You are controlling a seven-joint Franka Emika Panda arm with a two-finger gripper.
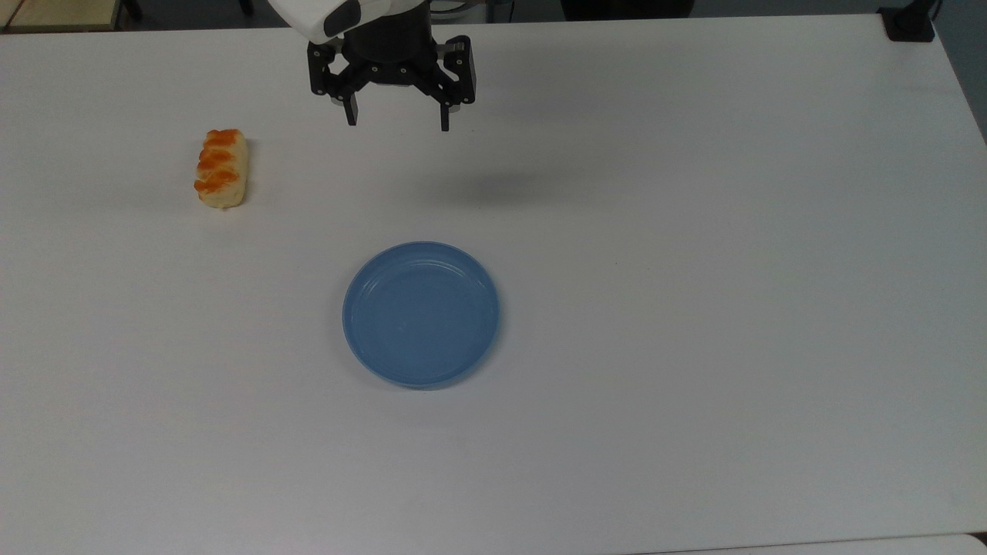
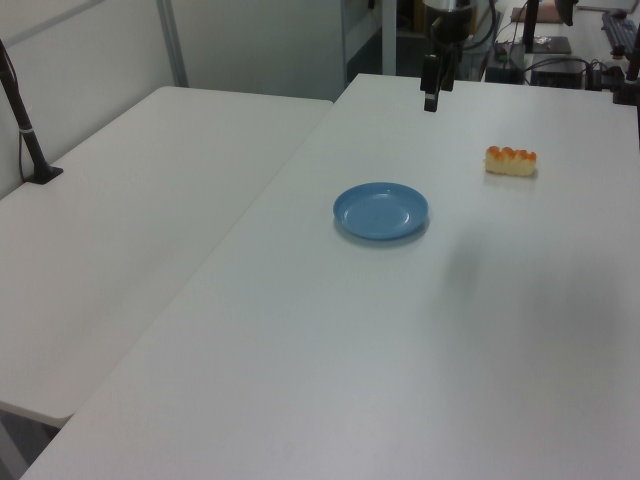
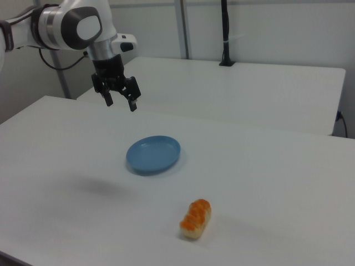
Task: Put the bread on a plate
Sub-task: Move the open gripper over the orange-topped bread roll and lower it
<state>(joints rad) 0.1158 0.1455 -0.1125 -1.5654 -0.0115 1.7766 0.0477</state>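
The bread, a pale-yellow roll with orange-brown glazed bumps, lies on the white table at the top view's left; it also shows as the bread and the bread. The blue plate sits bare near the table's middle, also the plate and the plate. My gripper hangs open above the table, at the far edge in the top view, apart from both things and holding nothing. It shows too as the gripper and the gripper.
A second white table adjoins at the left view's left, with a black post standing on it. A black clamp base sits at the top view's far right corner. Cables and equipment lie beyond the table in the left view.
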